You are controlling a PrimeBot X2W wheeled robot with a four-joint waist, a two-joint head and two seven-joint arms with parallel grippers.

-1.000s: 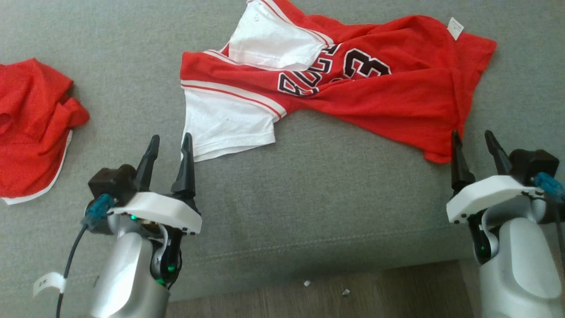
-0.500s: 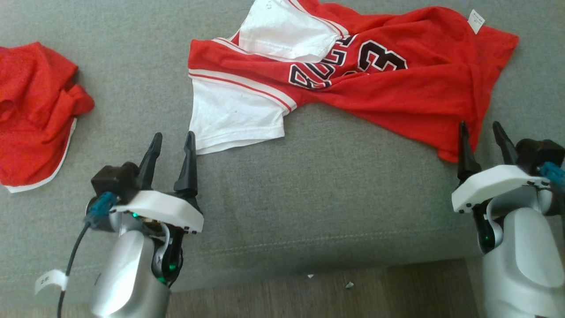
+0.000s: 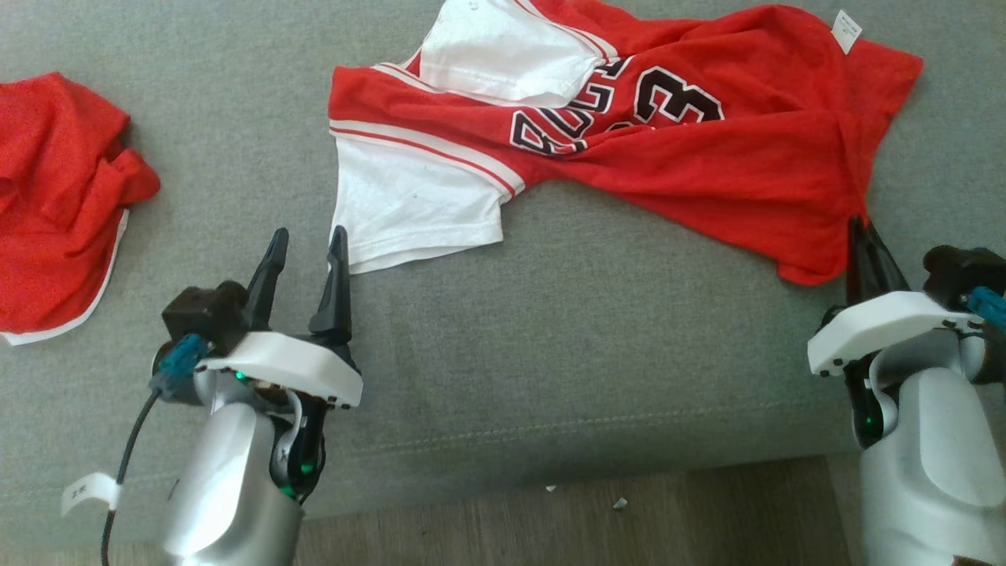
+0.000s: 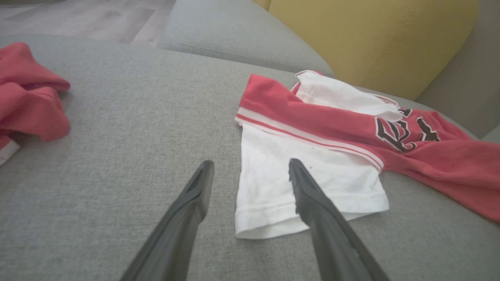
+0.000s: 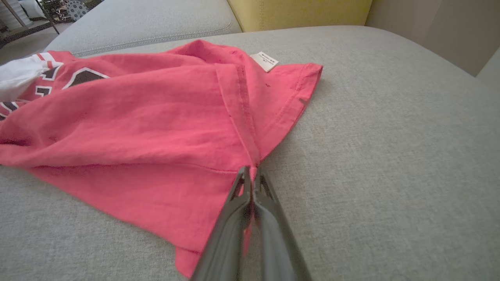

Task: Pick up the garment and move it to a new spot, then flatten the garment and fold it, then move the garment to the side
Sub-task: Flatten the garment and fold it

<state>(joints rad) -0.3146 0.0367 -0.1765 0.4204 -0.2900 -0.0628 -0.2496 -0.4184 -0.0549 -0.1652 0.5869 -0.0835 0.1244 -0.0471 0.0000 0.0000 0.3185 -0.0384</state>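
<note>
The jersey (image 3: 707, 157) lies crumpled on a grey sofa (image 3: 589, 354). The right gripper (image 3: 858, 228) is clenched on its near red hem at the seam; the left gripper (image 3: 308, 233) is spread wide just beside the white sleeve (image 3: 416, 212). That sleeve should be pinched too before lifting, so the cloth rises evenly. A yellow cushion (image 4: 371, 35) is seen behind, wooden floor (image 3: 629, 511) in front.
</note>
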